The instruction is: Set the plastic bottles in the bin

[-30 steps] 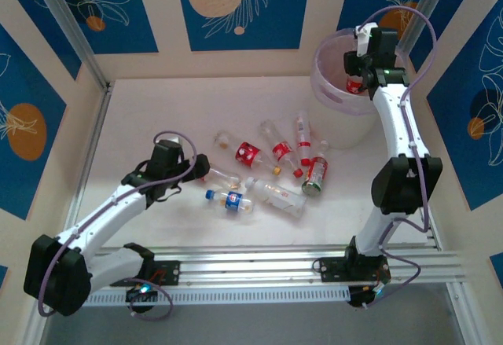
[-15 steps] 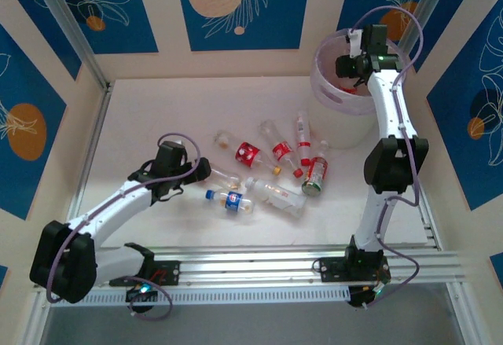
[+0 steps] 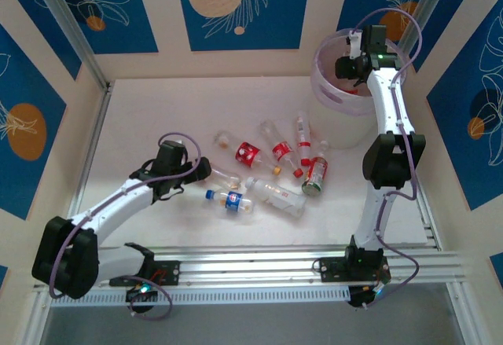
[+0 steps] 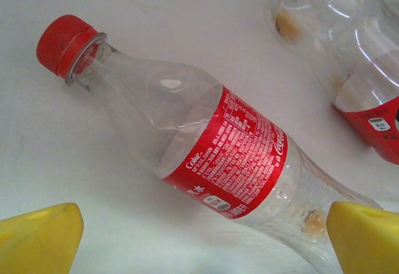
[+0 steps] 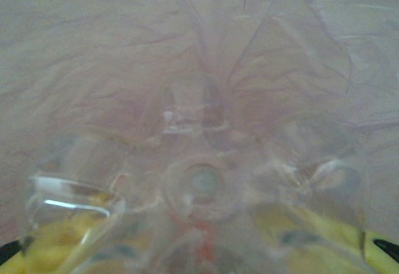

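While the left tool (image 4: 202,239) stands wide, its fingers either side of one red-capped bottle (image 4: 218,155) lying on the counter (image 3: 157,117), I log the right tool (image 5: 196,246) clamped on one clear bottle (image 5: 199,180) over the bin (image 3: 330,97). Counter count: about seven bottles clustered, including one blue-labelled bottle (image 3: 233,200).

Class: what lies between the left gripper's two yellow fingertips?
In the left wrist view: the base end of a red-capped bottle, lying on bare table.
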Tool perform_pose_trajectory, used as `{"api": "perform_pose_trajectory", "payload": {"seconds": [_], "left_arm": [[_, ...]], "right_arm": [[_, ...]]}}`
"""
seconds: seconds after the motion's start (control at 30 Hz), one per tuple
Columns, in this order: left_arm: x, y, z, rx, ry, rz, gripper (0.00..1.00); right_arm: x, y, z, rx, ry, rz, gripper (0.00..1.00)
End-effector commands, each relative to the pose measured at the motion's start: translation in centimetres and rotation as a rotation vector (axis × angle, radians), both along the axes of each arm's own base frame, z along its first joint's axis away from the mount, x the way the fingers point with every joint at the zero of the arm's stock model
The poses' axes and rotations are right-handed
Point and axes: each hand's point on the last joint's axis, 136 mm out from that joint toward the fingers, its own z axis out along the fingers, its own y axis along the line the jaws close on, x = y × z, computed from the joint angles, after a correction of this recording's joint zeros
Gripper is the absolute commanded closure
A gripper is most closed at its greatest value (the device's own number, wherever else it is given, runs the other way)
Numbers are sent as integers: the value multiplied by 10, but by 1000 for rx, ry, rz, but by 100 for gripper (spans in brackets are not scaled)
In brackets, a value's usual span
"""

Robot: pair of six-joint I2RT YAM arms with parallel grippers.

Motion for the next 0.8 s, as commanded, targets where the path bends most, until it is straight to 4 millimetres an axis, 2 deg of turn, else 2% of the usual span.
{"api": "perform_pose_trajectory", "payload": {"seconds": [0.0, 0.1, 0.2, 0.53, 0.77], "left_arm": [[6, -1, 4, -16, -10, -4, 0], [7, -2, 2, -16, -1, -3, 0], [8, -3, -2, -15, 14, -2, 0], [12, -5, -3, -21, 21, 3, 0], [14, -2, -2, -37, 20, 49, 0]], "right_arm": [[-11, 11, -27, 66, 115, 14, 59], [-12, 13, -9, 47, 82, 23, 45], [-14, 14, 9, -6, 43, 31, 37], [-38, 8, 87, -56, -101, -8, 19], [-61, 9, 127, -35, -180, -34, 11]]}}
